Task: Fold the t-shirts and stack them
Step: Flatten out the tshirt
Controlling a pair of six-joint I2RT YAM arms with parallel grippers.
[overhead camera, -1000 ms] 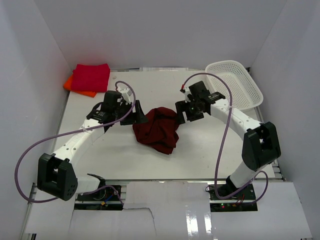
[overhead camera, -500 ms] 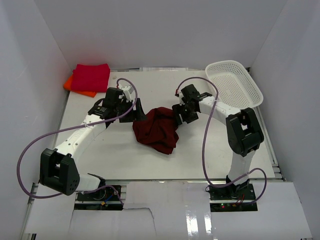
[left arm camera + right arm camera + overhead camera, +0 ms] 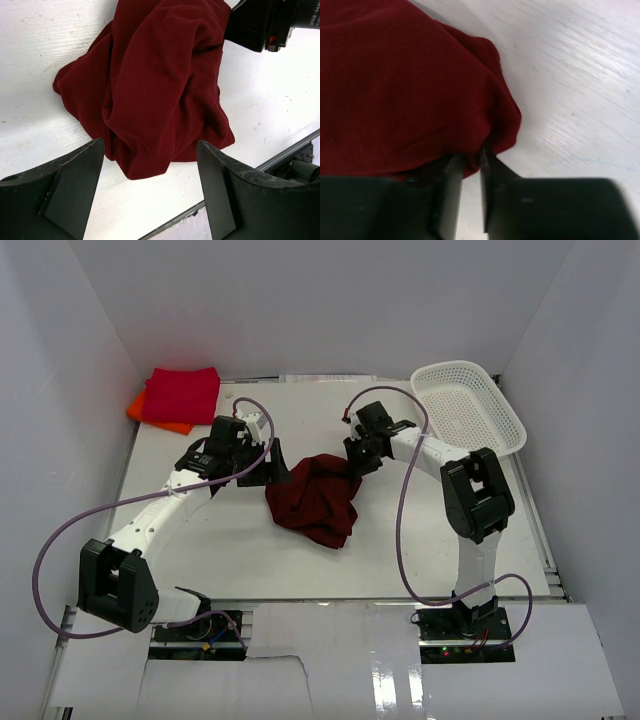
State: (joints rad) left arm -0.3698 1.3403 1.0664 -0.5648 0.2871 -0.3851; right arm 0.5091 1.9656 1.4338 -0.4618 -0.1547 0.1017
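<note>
Dark maroon t-shirt (image 3: 315,502) lies crumpled in the middle of the table (image 3: 400,540). The right gripper (image 3: 470,161) pinches its edge, fingers close together. The left gripper (image 3: 148,147) sits beside it, fingers wide apart.

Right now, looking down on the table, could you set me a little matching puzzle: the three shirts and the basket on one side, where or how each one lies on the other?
Things:
1. maroon t-shirt
2. crimson t-shirt
3. orange t-shirt
4. basket

Places or states:
A. peeking out from under another shirt
B. crumpled mid-table, between the two arms
C. far right corner
D. folded, on top of the pile at the far left

Pairs: 1-B, 2-D, 3-A, 4-C
</note>
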